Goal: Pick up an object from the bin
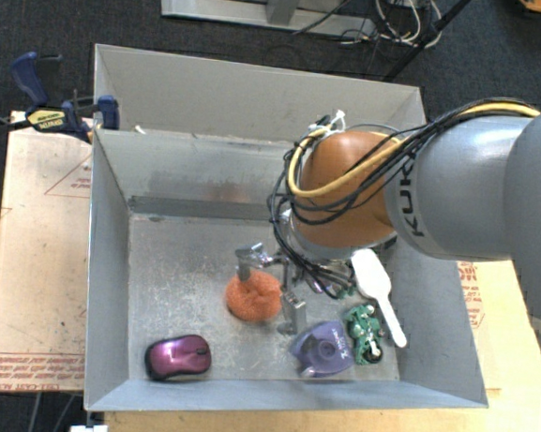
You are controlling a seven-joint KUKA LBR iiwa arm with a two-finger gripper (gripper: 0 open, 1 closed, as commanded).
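Orange fuzzy ball (250, 302): on the floor of the bin (166, 277), near its middle, between the two fingers.
Gripper (267, 296): low in the bin; jaws spread wide, one finger at the ball's upper left, the other at its right. Whether they press it cannot be told.
Purple computer mouse (179, 357): front left corner, well apart from the ball.
Lilac plastic thing (323, 349): near the right finger, by the front wall.
Green thing (364, 330): just beside the lilac one.
White plastic spoon (378, 291): right of the gripper, near the green thing.
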